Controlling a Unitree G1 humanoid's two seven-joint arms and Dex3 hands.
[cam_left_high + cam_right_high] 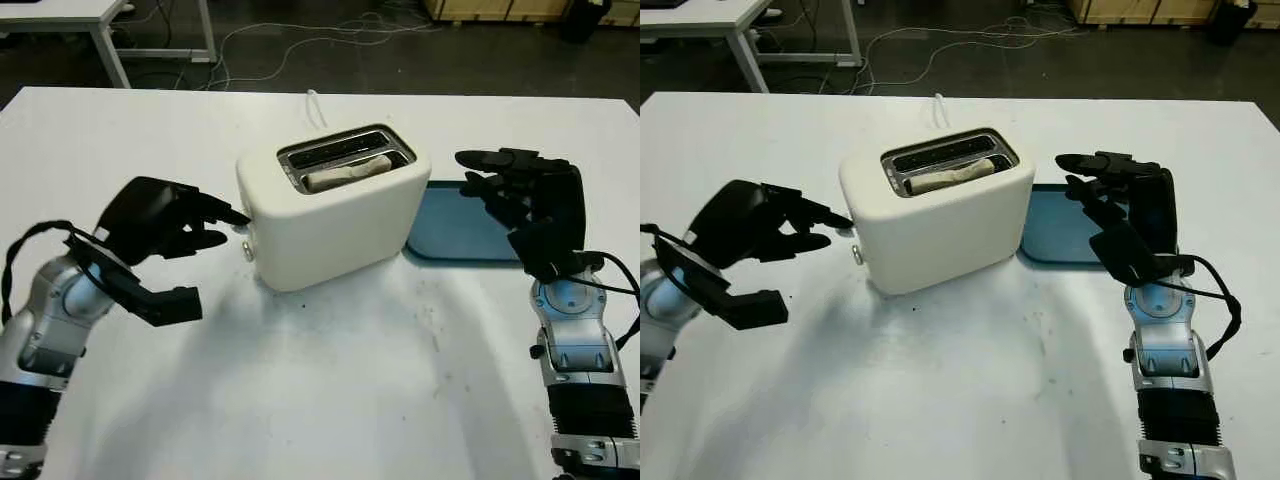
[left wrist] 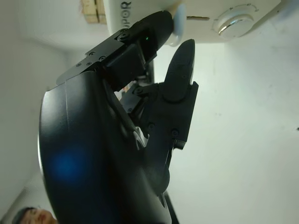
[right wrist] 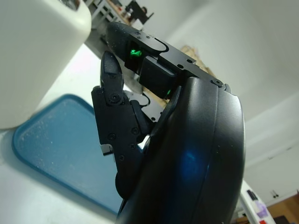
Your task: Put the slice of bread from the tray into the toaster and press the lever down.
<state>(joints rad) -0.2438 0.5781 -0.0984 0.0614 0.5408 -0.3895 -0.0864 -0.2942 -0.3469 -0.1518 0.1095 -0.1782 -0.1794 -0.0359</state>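
On the white counter (image 1: pixel 320 380): one cream two-slot toaster (image 1: pixel 335 205), one slice of bread (image 1: pixel 347 171) in its nearer slot, one blue tray (image 1: pixel 462 228). Left hand (image 1: pixel 190 225), fingertip on the lever (image 2: pixel 179 25), holds nothing. Right hand (image 1: pixel 515 190), open, over the tray. Readable lettering: "POR".

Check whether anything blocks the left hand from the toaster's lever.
Nothing visible does. The left hand is at the toaster's end face, one fingertip already touching the lever. The bread sits in the slot.
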